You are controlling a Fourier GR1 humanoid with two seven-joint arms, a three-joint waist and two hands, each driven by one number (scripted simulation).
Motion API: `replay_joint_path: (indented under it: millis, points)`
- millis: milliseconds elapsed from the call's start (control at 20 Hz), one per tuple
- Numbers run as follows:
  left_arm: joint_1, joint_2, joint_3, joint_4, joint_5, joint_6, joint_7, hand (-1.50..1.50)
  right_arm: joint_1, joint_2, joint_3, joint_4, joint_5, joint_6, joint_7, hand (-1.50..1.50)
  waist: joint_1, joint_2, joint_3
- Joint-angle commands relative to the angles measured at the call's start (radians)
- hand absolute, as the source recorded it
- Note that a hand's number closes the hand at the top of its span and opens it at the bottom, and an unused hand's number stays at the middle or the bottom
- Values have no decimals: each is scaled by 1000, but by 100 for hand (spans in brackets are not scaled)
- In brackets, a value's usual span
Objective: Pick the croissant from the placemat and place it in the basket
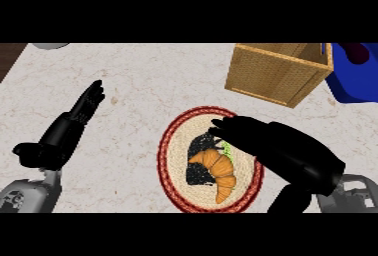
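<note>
I saw the right hand hovering beside the croissant, fingers relaxed, holding nothing; basket at one o'clock.

Two arms, same build. Left hand: matte black, slim segmented fingers with faint ridged lines across them, blocky black palm, stubby black thumb lobe at the wrist end. Right hand: same matte black, bulky rounded back, smooth shell, fingers look thicker from this angle. Left forearm: light grey casing with darker grey recesses and a round fitting near the wrist. Right forearm: grey too, angular panels, dark gaps between the plates.
</note>
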Motion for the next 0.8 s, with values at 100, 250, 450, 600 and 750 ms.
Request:
replay_joint_path:
  millis: [100, 250, 450, 600, 750]
  points:
    - [60, -37, 3, -37, -40, -11, -22, 0, 58, 19, 56, 168, 227, -152, -249, -150, 2, -1, 0]
    - [-19, -82, 8, 14, -77, -1, 20, 0, 39, 44, 41, 235, 275, -167, -282, -150, -3, 0, 0]
    - [11, -60, 70, -12, -63, -66, 25, 0, 99, 78, 50, 229, 326, -195, -345, -150, -3, -1, 0]
    - [36, -76, 83, -25, -70, -86, 2, 0, 96, 125, 53, 244, 345, -198, -356, -150, -3, -2, -1]
    - [0, -58, 124, 28, -65, -132, -3, 0, 73, 127, 0, 239, 301, -134, -386, -150, -3, -1, -1]
